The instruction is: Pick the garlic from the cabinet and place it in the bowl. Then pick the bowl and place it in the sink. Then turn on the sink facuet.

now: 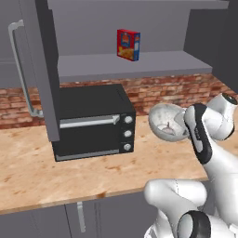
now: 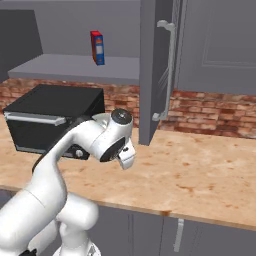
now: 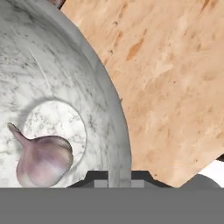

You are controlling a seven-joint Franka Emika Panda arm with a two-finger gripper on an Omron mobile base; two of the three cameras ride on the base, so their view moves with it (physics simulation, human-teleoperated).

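Pinkish garlic (image 3: 43, 160) inside marble bowl (image 3: 94, 83).

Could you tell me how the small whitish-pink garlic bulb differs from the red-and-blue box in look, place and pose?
The small whitish-pink garlic bulb is rounded with a thin pointed stem tip; the red-and-blue box is flat-sided and brightly printed.
The garlic lies on its side inside the speckled marble-look bowl; the box stands upright on the grey cabinet shelf.
The gripper is shut on the bowl's rim beside the garlic; nothing touches the box.
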